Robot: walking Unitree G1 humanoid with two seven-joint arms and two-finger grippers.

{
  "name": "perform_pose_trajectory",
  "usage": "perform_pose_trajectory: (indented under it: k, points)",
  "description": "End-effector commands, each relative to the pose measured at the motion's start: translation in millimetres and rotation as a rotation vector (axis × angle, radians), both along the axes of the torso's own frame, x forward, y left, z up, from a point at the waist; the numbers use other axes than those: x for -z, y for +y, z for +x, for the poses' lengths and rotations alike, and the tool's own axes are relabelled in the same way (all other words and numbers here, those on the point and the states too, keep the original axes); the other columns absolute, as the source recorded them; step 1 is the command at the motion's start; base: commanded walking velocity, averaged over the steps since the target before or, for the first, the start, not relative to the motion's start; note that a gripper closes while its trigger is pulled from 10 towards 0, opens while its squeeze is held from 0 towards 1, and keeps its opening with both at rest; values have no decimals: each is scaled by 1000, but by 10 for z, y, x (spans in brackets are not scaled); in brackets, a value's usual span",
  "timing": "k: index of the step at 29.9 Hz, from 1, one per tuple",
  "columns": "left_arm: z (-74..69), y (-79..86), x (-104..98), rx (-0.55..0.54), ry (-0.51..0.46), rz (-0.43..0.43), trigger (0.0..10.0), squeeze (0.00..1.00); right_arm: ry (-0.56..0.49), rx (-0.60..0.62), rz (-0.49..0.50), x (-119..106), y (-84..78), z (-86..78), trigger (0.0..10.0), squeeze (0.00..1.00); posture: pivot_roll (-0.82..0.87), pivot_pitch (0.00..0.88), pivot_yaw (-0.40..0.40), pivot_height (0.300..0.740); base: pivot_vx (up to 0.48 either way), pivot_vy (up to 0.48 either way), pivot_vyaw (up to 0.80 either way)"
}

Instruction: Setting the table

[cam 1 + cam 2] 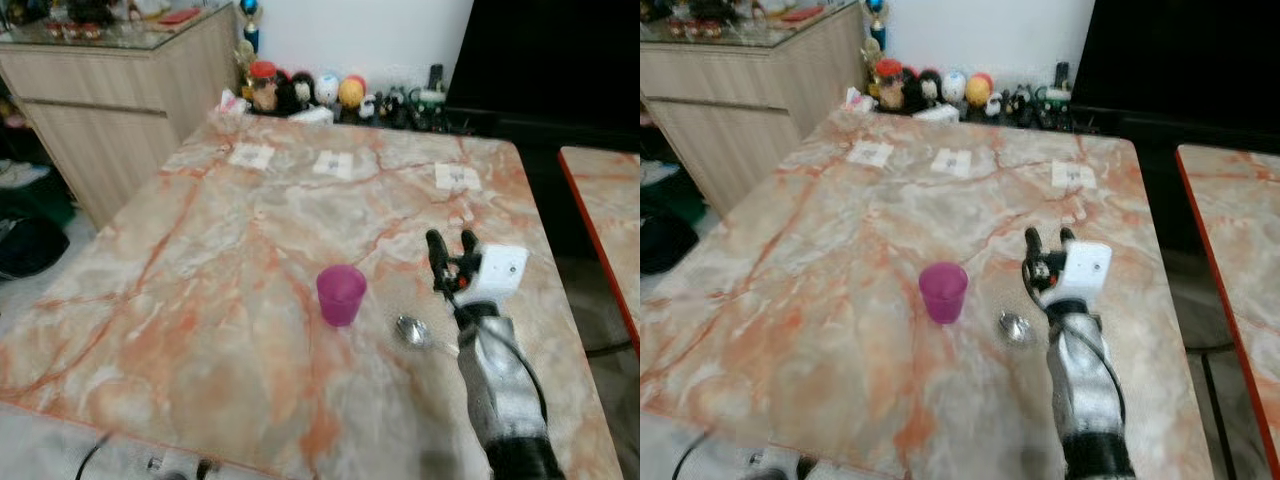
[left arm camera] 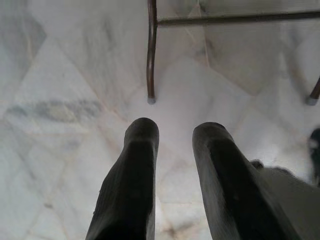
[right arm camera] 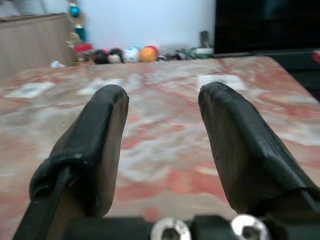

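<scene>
A magenta plastic cup (image 1: 341, 294) stands upright near the middle of the pink-veined marble table (image 1: 200, 300). To its right lies a small shiny metal piece (image 1: 411, 330). My right gripper (image 1: 452, 243) hovers over the table to the right of both, open, fingers pointing toward the far edge, nothing between them. In the right wrist view the two black fingers (image 3: 100, 135) frame bare tabletop. My left gripper (image 2: 175, 131) hangs over the pale tiled floor, open and holding nothing.
Three white cards (image 1: 333, 164) lie along the far side of the table. Small toys and balls (image 1: 330, 93) line the wall beyond. A wooden cabinet (image 1: 110, 90) stands at the far left, a second table (image 1: 605, 210) at the right. A chair leg (image 2: 150, 55) stands by the left gripper.
</scene>
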State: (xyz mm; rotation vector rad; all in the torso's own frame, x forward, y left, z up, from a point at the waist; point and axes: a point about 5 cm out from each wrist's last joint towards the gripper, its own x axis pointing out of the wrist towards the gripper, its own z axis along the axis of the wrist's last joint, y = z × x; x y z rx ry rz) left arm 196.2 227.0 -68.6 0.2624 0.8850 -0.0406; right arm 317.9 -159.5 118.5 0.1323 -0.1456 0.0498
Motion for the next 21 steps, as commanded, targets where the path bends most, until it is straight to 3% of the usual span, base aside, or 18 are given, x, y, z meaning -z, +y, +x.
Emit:
perform_pose_trajectory:
  k: [1,13,18,21]
  points:
    - [-25,-70,32,24,21,-5,10000,0,-14,30,-1,-21,-90,-24,10000,0,53,0,-6,740,0,0,0]
    - [-42,-75,43,18,25,-8,10000,0,-40,45,-20,-78,-246,-110,10000,0,48,0,-12,740,0,0,0]
    - [-39,-86,43,15,23,-11,10000,0,-45,-23,-159,-227,-487,-130,10000,0,45,0,-15,740,0,0,0]
    - [-40,-86,44,15,24,-11,10000,0,-25,-74,-216,-280,-543,-124,10000,0,45,0,-15,740,0,0,0]
